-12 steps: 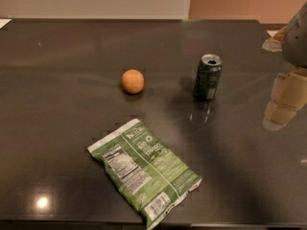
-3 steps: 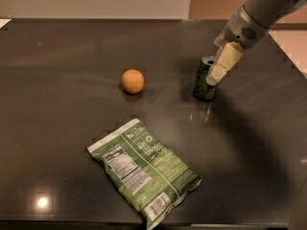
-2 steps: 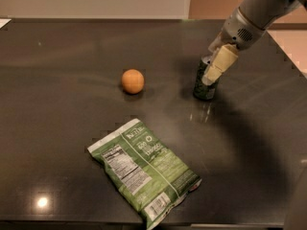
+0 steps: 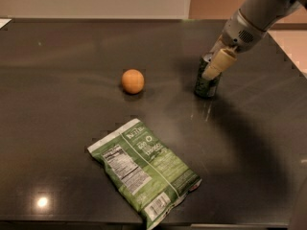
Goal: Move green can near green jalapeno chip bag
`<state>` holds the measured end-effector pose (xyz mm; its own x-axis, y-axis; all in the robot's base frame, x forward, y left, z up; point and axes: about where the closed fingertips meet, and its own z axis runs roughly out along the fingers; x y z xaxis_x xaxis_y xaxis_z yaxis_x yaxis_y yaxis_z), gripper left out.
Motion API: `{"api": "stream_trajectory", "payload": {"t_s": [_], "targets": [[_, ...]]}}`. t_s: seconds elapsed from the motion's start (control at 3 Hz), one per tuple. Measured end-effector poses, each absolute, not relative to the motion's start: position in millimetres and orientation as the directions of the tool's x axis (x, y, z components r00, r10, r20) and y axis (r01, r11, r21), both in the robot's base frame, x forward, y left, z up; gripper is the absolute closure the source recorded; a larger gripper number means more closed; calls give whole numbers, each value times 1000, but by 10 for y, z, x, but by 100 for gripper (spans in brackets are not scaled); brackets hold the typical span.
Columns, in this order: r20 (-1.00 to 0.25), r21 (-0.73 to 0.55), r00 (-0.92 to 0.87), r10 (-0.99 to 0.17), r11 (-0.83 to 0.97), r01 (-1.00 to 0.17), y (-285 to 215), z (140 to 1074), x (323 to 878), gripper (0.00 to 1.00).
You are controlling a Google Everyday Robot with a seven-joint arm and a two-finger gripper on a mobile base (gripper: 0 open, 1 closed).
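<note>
The green can (image 4: 205, 86) stands upright on the dark table (image 4: 57, 56), right of centre. My gripper (image 4: 211, 70) comes down from the upper right and sits at the can's top, covering its upper right side. The green jalapeno chip bag (image 4: 145, 169) lies flat near the front edge, label side up, well apart from the can to its lower left.
An orange ball-like fruit (image 4: 132, 81) sits left of the can, above the bag. The table's right edge (image 4: 292, 61) runs close behind the arm. A pale wall stands beyond the far edge.
My gripper has come in from the far right to the can, and in the last second has edged a little lower and left over its top. The can, fruit and bag have not moved.
</note>
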<state>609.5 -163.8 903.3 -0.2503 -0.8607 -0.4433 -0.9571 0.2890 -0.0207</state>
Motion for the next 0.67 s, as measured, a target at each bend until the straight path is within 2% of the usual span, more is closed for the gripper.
{"api": "stream_trajectory", "payload": {"t_s": [0.33, 0.67], "targets": [[-431, -34, -193, -881, 230, -973, -1529, 9151, 5939, 87], [-437, -29, -111, -892, 137, -990, -1338, 9272, 5613, 100]]}}
